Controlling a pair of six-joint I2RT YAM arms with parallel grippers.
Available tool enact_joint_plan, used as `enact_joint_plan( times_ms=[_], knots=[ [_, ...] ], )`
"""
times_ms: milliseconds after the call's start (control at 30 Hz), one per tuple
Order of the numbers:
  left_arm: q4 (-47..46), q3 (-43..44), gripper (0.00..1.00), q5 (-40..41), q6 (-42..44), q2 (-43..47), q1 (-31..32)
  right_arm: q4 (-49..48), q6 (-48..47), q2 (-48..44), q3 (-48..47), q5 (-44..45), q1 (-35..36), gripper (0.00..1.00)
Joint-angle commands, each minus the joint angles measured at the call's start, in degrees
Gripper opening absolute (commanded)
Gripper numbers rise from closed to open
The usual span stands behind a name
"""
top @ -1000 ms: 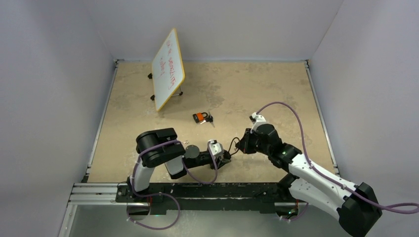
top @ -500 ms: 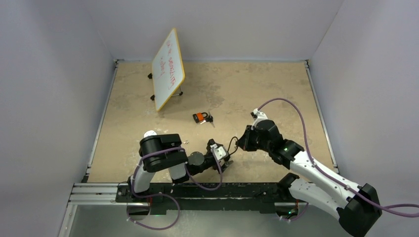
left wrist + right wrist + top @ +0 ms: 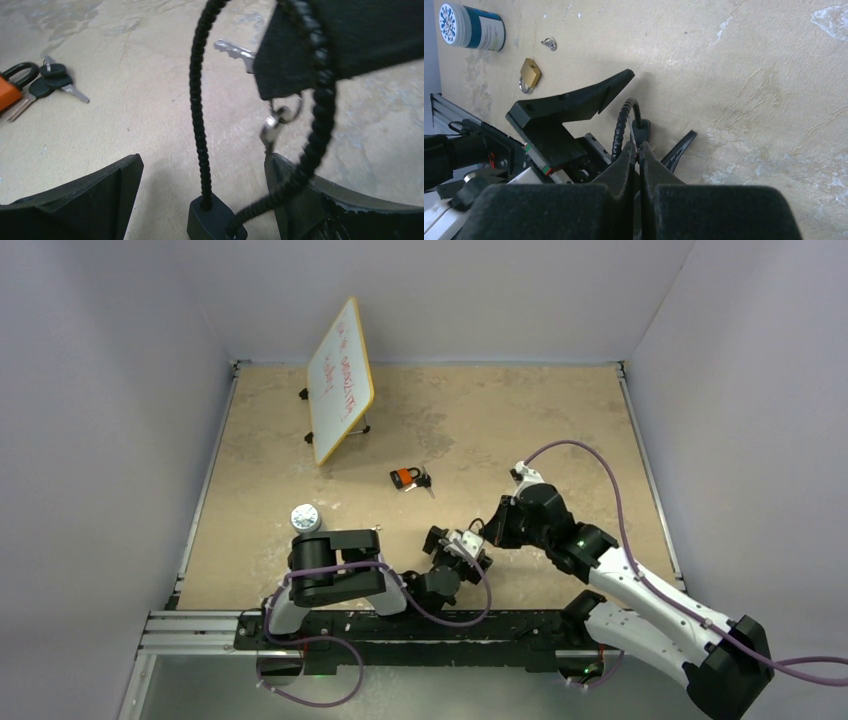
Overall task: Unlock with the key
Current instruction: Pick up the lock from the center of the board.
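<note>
the right hand (image 3: 640, 150) is clenched on the key (image 3: 235, 50), blade poking out, likely so it can be steered into the cable lock (image 3: 197, 100). the left hand (image 3: 202, 165) gapes wide, released, fingers flanking the lock body low over the desk (image 3: 125, 125).
</note>
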State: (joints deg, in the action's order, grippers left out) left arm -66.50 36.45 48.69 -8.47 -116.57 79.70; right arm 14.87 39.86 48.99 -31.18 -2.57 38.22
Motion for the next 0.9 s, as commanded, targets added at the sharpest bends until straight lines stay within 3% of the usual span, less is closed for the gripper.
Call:
enact_joint_plan(
  times_ms=[0, 233, 333, 500, 633, 867],
  knots=[
    [15.4, 5.3, 0.95, 9.4, -10.1, -0.7, 0.3, 1.5, 0.8, -2.2, -1.1, 0.2, 0.0, 0.00],
    [17.5, 4.2, 0.64, 9.7, -15.7, 0.2, 0.7, 2.4, 0.8, -3.2, -1.0, 0.8, 0.1, 0.00],
    [18.3, 3.8, 0.64, 9.9, -17.0, 0.6, 1.5, 2.4, 0.8, -3.4, -0.9, 1.0, 0.0, 0.00],
    [18.3, 3.1, 0.76, 11.8, -18.2, 1.5, 3.5, 2.8, 0.7, -3.8, -0.8, 1.5, 0.0, 0.00],
    [18.4, 2.0, 0.72, 12.4, -19.4, 2.0, 3.7, 3.1, 0.7, -4.5, -0.6, 1.7, 0.0, 0.00],
    [18.0, 0.7, 0.37, 11.4, -19.0, 3.8, 3.7, 3.5, 0.8, -5.3, -0.3, 1.8, 0.0, 0.00]
  ],
)
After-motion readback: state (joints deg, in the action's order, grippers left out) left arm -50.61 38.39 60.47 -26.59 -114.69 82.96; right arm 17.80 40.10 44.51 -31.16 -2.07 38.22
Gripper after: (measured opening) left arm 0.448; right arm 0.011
